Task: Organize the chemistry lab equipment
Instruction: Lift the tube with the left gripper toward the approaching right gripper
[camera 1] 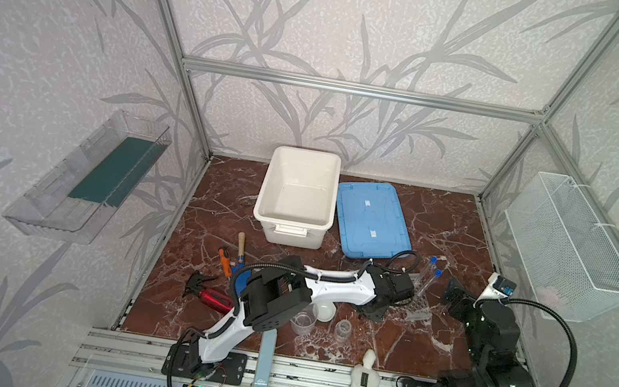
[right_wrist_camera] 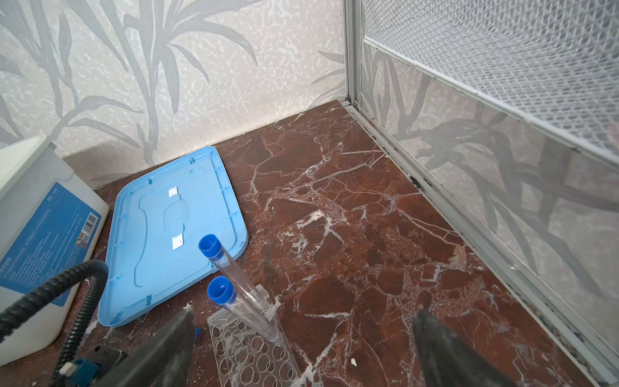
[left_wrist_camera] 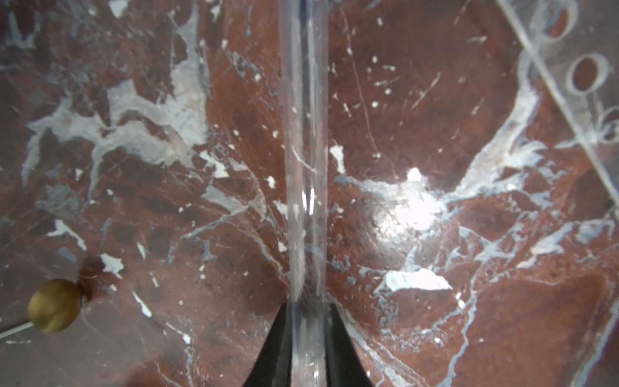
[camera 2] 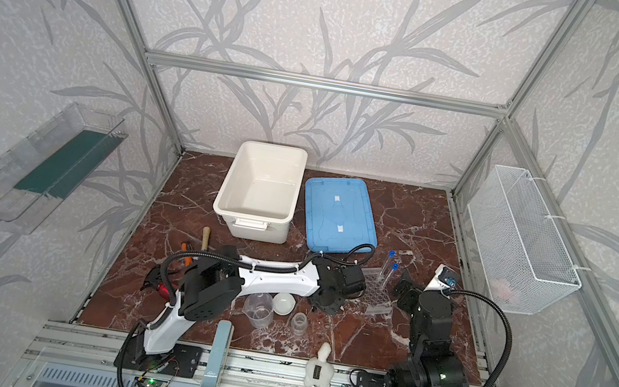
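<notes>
Beyond clear perforated rack (camera 1: pixel 417 304), blue lid (camera 1: pixel 372 221), white bin (camera 1: pixel 292 237).

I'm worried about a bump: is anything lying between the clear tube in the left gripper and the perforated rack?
Nothing visible does. In the left wrist view only bare table separates the clear tube, pinched by the left gripper, from the edge of the rack. Two blue-capped test tubes stand in the rack.

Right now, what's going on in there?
The left hand grips a clear tube low over the table, next to the rack. Two blue-capped tubes lean in that rack. The right hand hangs open and empty just beside it. The cups and dish sit near the front.
</notes>
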You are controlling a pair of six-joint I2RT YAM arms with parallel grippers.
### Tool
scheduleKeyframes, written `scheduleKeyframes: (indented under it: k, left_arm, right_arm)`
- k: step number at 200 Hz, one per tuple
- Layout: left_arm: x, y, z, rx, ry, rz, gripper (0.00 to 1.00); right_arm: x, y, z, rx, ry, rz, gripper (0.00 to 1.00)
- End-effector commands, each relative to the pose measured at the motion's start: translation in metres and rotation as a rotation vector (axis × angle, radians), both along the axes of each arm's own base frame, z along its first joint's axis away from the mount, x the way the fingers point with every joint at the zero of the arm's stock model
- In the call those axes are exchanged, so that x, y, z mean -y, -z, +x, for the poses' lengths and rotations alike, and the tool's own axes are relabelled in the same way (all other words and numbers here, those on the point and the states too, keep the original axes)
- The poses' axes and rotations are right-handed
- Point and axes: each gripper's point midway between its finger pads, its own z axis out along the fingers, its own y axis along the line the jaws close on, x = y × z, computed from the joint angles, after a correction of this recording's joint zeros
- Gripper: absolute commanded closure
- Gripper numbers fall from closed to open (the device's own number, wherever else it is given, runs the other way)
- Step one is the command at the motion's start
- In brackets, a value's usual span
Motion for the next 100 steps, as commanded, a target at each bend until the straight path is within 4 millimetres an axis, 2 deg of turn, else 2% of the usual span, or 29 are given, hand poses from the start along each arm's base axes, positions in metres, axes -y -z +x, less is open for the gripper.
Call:
scheduleKeyframes:
  k: [1,43,62,100]
  left_arm:
    - [0.003,-0.015,0.009,0.039,-0.024,-0.053,0.85]
    - [0.024,-0.06,0.016,0.088,0.002,-0.34,0.86]
    - [0.027,-0.077,0.019,0.106,0.016,-0.433,0.86]
    - [0.035,-0.117,0.011,0.16,0.13,-0.647,0.86]
  right_arm:
    - [-0.002,0.0,-0.001,0.007,-0.015,-0.005,0.01]
    - [-0.011,-0.004,0.0,0.014,-0.07,0.015,0.01]
    - [-0.021,-0.01,0.001,0.03,-0.123,0.037,0.01]
    - [-0.055,-0.024,0.006,0.039,-0.306,0.096,0.01]
